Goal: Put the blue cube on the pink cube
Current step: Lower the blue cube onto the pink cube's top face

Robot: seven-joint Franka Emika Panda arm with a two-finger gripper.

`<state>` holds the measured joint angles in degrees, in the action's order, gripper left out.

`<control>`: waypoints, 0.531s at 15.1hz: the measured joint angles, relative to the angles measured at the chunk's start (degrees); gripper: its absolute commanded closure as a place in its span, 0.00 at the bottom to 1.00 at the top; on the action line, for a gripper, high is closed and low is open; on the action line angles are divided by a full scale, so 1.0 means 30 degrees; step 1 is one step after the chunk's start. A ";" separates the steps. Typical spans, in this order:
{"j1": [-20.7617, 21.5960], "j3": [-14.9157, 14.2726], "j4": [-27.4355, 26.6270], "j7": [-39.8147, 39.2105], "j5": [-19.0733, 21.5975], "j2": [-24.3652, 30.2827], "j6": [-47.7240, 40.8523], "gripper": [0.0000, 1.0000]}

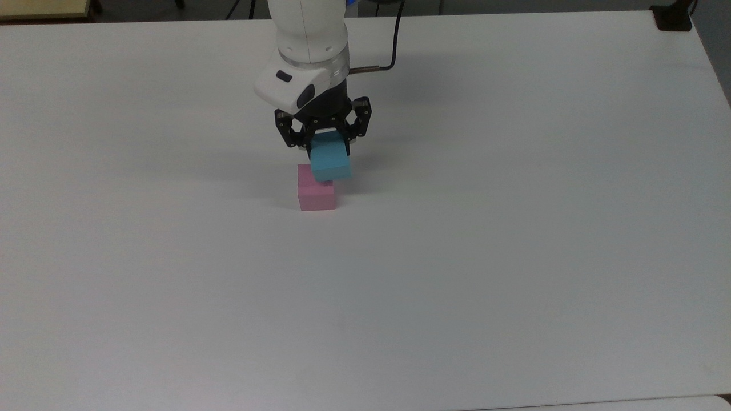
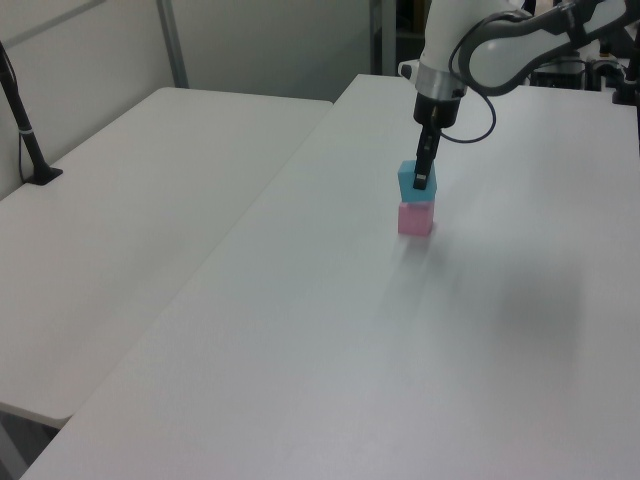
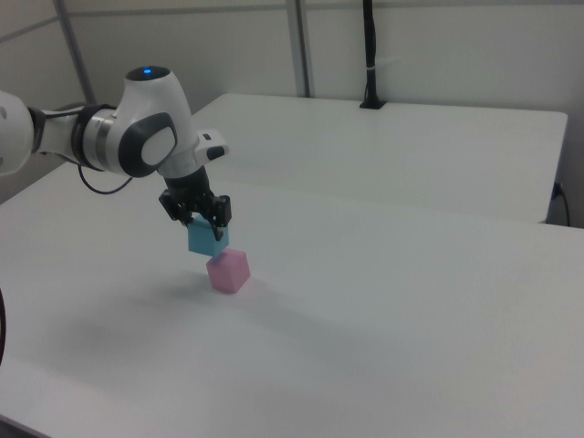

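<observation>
The pink cube [image 1: 316, 195] [image 2: 415, 219] [image 3: 228, 272] sits on the white table near its middle. My gripper [image 1: 328, 146] [image 2: 424, 178] [image 3: 206, 226] is shut on the blue cube [image 1: 330, 162] [image 2: 410, 181] [image 3: 204, 241], gripping it from above. The blue cube hangs tilted just over the pink one, slightly off to the top view's right. In the left view it looks very close to the pink cube's top; whether they touch I cannot tell.
A white table [image 1: 514, 257] carries both cubes, with wide bare surface around them. A second white table [image 2: 130, 220] stands alongside. A black post [image 2: 22, 120] [image 3: 370, 55] is clamped at that table's far edge. A black clamp [image 1: 673, 17] sits at the top view's upper right corner.
</observation>
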<state>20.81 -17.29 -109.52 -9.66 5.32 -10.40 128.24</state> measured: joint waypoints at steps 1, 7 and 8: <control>-0.0080 -0.0017 -0.0046 0.0000 -0.0162 -0.0159 0.0346 0.86; -0.0169 -0.0180 -0.0077 0.0000 -0.0838 -0.0610 0.0958 0.00; -0.0169 -0.0205 -0.0079 0.0000 -0.0846 -0.0774 0.0958 0.00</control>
<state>20.30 -17.90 -109.75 -9.66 2.78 -12.72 131.12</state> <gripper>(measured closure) 0.383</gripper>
